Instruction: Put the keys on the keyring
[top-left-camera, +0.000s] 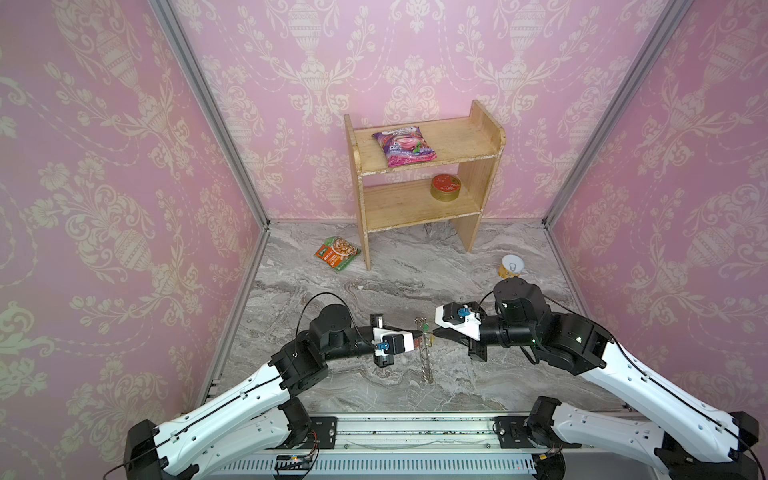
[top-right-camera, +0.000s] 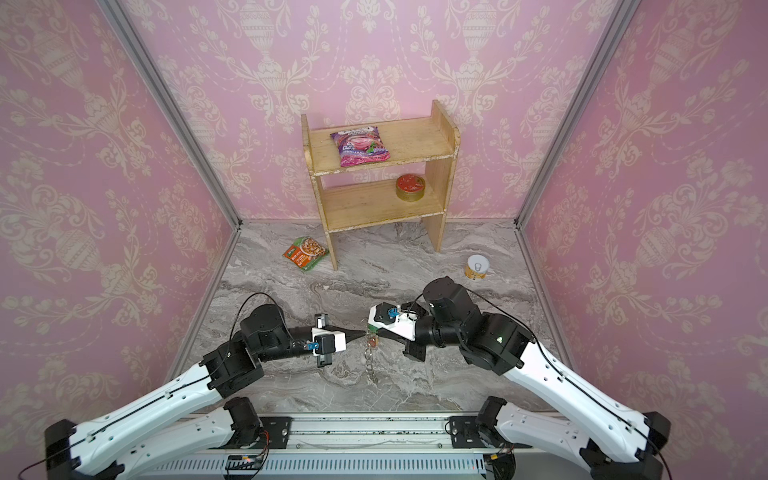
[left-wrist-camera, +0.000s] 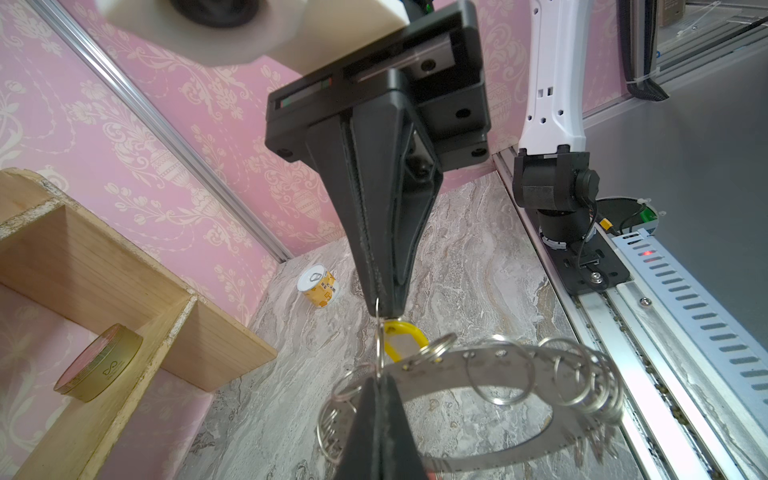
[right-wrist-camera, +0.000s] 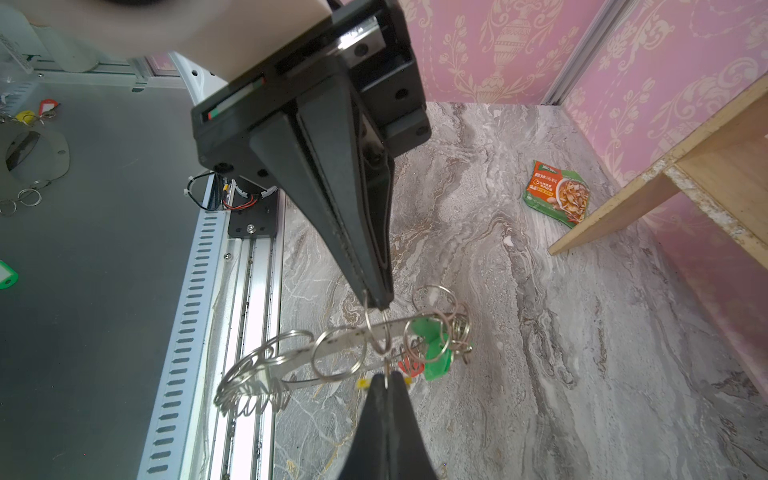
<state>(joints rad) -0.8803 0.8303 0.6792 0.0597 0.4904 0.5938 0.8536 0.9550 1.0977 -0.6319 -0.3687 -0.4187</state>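
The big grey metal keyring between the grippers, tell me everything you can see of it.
The flat grey metal keyring is a wide holed band, its rim hung with silver wire loops. Held on edge, it shows edge-on in both top views. The left gripper and right gripper, both shut, pinch a loop from opposite sides. Green, red and yellow key tags hang beside it.

- keyring: dull grey metal band with bright, shiny wire loops
- yellow tag, green tag: glossy plastic
- table: smooth, grey marble look
- shelf: bare pale wood, rough chipped edges
- tin: gold metal with a satin sheen
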